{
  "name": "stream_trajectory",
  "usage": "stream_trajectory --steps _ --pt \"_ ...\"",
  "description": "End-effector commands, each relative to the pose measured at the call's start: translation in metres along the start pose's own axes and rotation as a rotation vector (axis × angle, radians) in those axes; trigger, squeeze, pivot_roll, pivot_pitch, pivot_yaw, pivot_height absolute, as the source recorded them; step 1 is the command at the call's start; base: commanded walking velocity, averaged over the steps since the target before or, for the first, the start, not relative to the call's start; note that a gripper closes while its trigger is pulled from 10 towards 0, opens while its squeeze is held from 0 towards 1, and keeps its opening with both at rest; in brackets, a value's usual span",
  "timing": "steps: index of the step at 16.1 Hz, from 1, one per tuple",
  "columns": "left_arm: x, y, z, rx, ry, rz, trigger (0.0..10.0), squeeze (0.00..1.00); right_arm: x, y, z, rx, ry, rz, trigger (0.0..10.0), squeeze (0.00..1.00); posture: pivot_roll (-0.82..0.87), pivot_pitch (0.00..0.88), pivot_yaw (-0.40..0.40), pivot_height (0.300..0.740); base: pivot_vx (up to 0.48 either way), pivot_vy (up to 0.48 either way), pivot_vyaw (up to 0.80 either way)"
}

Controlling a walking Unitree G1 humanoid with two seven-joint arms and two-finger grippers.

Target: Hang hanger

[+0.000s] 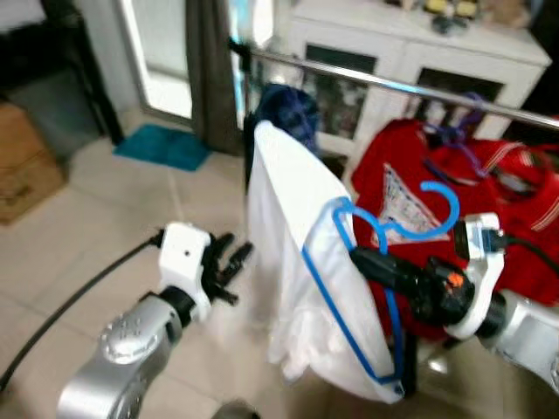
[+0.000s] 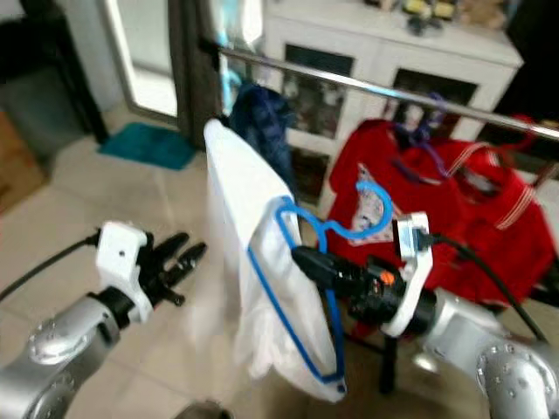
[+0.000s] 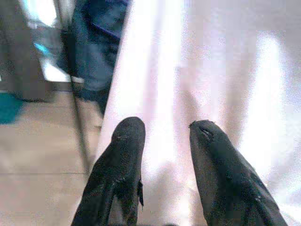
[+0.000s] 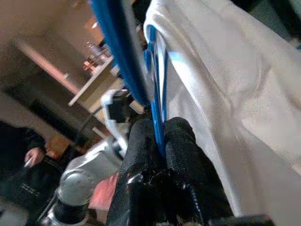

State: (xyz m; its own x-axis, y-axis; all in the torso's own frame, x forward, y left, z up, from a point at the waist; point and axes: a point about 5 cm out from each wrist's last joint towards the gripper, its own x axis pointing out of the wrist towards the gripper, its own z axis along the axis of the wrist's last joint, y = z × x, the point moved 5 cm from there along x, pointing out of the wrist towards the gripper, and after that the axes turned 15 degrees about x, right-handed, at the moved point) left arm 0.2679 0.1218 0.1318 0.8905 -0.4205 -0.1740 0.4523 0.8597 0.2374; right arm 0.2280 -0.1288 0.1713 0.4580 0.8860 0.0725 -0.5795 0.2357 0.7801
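One blue hanger with white garment, held below the rail.
Right gripper pinched shut on the thin, stiff wire near the hook; cloth is soft, likely swings. Left gripper fingers parted, empty, beside the cloth.

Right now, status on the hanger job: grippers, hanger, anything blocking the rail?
Right gripper shut on blue hanger carrying white garment, hook below the rail. Left gripper open, beside the garment. Red shirts already on rail, right side.
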Motion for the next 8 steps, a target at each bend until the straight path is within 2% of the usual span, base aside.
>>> stream_trajectory --steps 1,3,8 --pt "0.001 0.002 -0.005 0.011 0.017 0.022 10.0 0.00 0.001 0.004 0.004 -0.037 -0.006 0.005 10.0 0.00 0.10 0.000 -0.070 0.740 0.000 0.000 0.76" --pt "0.003 0.002 -0.008 0.034 0.027 0.023 10.0 0.00 0.006 -0.013 0.001 -0.052 -0.021 -0.094 10.0 0.00 0.10 0.000 -0.065 0.740 0.000 0.000 0.00" --pt "0.004 -0.001 -0.011 0.050 0.032 0.013 10.0 0.00 0.015 -0.015 0.007 -0.076 -0.043 -0.102 10.0 0.00 0.11 0.000 -0.071 0.740 0.000 0.000 0.00"
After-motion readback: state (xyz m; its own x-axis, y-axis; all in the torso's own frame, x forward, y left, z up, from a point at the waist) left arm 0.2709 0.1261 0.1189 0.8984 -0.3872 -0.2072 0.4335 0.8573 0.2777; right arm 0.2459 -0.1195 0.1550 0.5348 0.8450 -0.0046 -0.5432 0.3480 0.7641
